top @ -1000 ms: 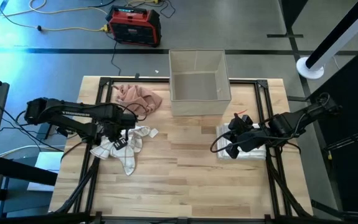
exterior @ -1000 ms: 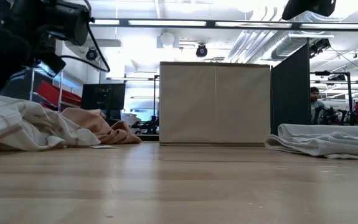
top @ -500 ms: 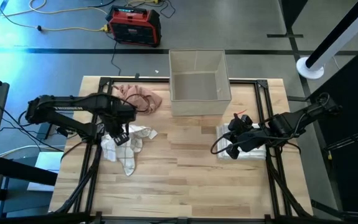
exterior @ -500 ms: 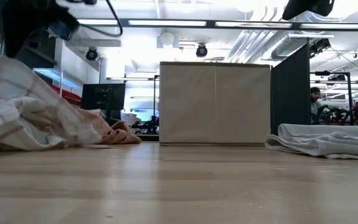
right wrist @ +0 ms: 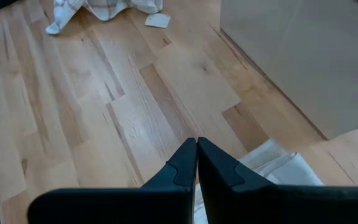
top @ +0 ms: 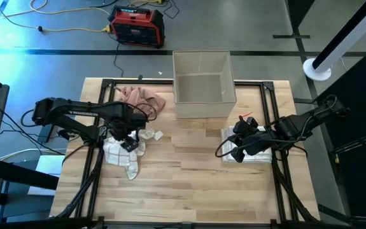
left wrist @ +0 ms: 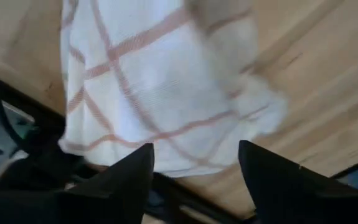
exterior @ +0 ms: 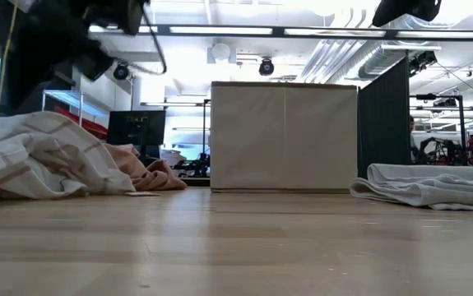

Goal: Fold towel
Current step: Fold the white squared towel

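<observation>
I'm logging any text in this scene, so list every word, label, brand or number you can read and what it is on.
No text can be read in any view.
Red and black case on the floor beyond the table: any marking is too small to read.
Small white tag lying on the table near the checked towel: blank or too blurred to tell.
Beige box: no print visible.

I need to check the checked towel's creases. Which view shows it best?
The left wrist view: the checked towel fills it, stripes plain. The high view shows its whole crumpled outline, small. The low view shows a side-on heap; the right wrist view, a far corner.
</observation>
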{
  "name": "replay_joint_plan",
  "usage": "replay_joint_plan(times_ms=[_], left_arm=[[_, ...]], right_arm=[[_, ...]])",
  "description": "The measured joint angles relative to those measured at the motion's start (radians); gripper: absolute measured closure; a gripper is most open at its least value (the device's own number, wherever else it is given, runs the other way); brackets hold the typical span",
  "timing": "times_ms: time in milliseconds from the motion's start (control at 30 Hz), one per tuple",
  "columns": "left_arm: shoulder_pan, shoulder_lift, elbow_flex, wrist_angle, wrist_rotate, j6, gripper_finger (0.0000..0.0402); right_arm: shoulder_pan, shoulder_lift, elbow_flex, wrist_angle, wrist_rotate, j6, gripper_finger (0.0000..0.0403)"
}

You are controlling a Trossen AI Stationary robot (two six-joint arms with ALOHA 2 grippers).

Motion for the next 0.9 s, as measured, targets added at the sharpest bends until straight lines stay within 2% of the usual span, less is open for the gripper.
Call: replay_joint_plan(times_ms=[200,300,400,467,567,633,667,767,900], left_arm=[[-0.029,0.033,0.034,0.094,-0.200,-0.189,0.0159],[-0.035,0.100,0.034,0.117,-0.258,-0.183,0.0159],[-0.032,0.183,0.034,0.067,-0.313,-0.121,0.0163],[-0.022,0.224,0.036,0.000,-0.331,-0.070,0.0187],[-0.010,0.253,0.057,-0.052,-0.326,0.018,0.0266],[-0.007,0.243,0.125,-0.054,-0.274,0.076,0.0351],[-0.008,0.233,0.174,-0.055,-0.261,0.090,0.0376],[-0.011,0.220,0.369,-0.082,-0.248,0.101,0.0390],[-0.010,0.226,0.652,-0.076,-0.263,0.142,0.0400]], right_arm=[[0.000,0.000,0.000,-0.001,-0.001,-0.033,0.0403],[0.000,0.000,0.000,-0.001,-0.001,-0.051,0.0403],[0.000,0.000,0.000,-0.003,-0.001,-0.064,0.0403],[0.000,0.000,0.000,-0.004,-0.001,-0.070,0.0403],[0.000,0.000,0.000,-0.004,-0.001,-0.071,0.0403],[0.000,0.000,0.000,-0.004,-0.001,-0.071,0.0403],[0.000,0.000,0.000,-0.004,-0.001,-0.071,0.0403],[0.000,0.000,0.000,-0.003,0.003,-0.083,0.0403],[-0.005,0.000,0.000,0.048,0.066,-0.143,0.0403]])
